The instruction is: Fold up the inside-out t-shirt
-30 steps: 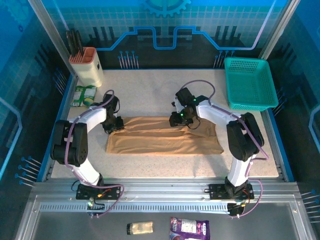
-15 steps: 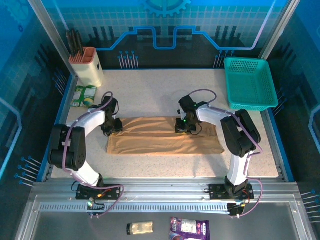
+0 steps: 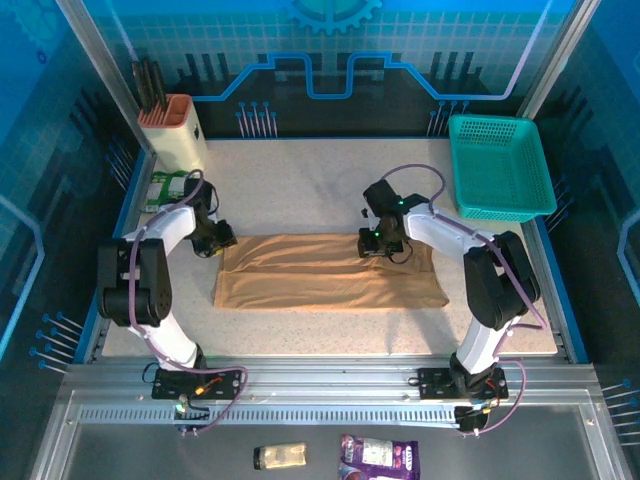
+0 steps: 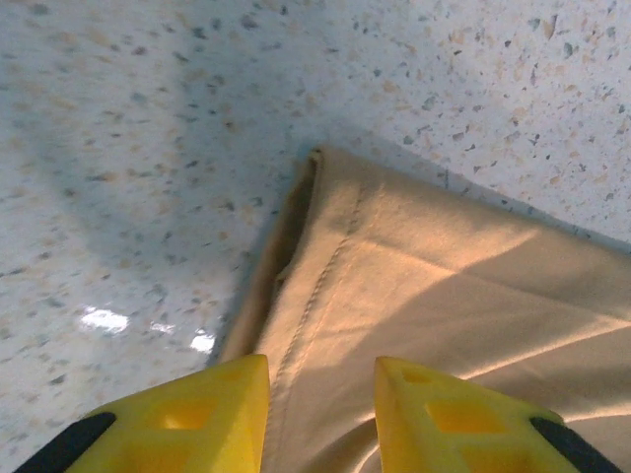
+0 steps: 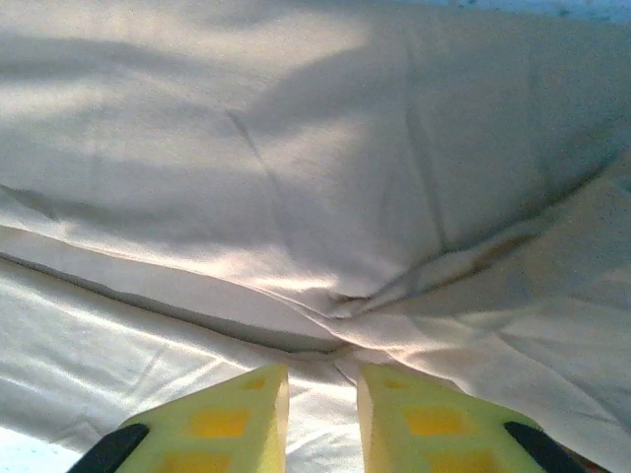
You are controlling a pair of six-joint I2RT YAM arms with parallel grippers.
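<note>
T-shirt [image 3: 330, 285] lies flat on the speckled table [image 3: 300, 190], folded into a long band running left-right. Left gripper [image 3: 218, 240] is at the shirt's far-left corner, low over it. In the left wrist view the corner pokes out just past the yellow fingers [image 4: 207, 404] and a stitched seam runs down into the gap. Gap is narrow with fabric showing in it; cannot tell if it's pinched. Right gripper [image 3: 375, 245] sits on the shirt's far edge, right of the shirt's middle. In its wrist view the jaws are close together and creases gather toward the gap; cannot tell whether cloth is caught.

Finger bases are cut off by the bottom edge in both wrist views. From above, the gripper bodies hide the cloth right under them. Right wrist view is washed pale, so colour is unreliable there.

Shirt is tan, soft and layered, with a lengthwise fold line along its middle. Its near-right corner flares out.
</note>
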